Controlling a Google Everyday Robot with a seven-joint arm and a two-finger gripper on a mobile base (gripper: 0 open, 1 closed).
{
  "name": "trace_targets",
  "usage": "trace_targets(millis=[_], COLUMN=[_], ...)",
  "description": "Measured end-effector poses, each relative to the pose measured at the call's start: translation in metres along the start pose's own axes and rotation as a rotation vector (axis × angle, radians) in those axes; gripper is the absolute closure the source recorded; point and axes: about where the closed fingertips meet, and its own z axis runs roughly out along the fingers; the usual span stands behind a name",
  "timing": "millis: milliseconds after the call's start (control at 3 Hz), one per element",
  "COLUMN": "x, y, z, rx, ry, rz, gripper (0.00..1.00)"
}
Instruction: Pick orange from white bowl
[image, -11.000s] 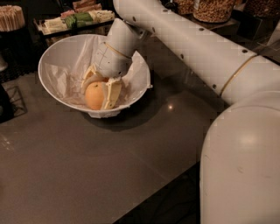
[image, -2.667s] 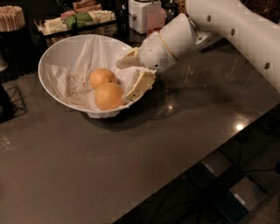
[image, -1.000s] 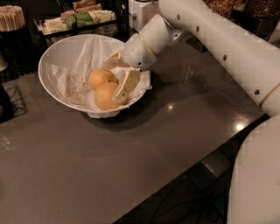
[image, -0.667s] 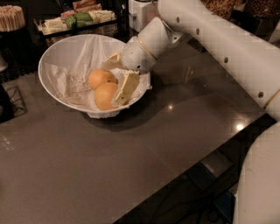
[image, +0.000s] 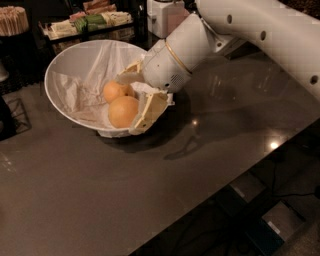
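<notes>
The white bowl (image: 67, 60), lined with crumpled white paper, stands at the table's back left. Two oranges lie in it. The orange (image: 123, 111), the larger one, is at the front; a smaller one (image: 114, 91) touches it from behind. My gripper (image: 131, 103) reaches into the bowl from the right and is open. One finger (image: 149, 111) lies against the right side of the front orange. The other finger (image: 131, 70) sits behind and to the right of the smaller orange. Nothing is gripped.
Behind the bowl are a tray of packets (image: 90, 21), a holder of wooden sticks (image: 12, 20) and a white appliance (image: 161, 17). The grey table (image: 150, 190) ends in a diagonal edge at the front right, above floor clutter. A dark object (image: 7, 120) stands at the left.
The gripper has moved up and rightward from the middle of the bowl to its right side, beside the oranges. In the last second it moved to the right. The front orange has shifted a little to the right.
</notes>
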Motion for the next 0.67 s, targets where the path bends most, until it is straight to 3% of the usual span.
trace_targets(millis=[667], x=[-0.0014], y=[0.0025], z=[0.005], rx=[-0.019], ry=[-0.016], rz=[-0.009], gripper=[0.18])
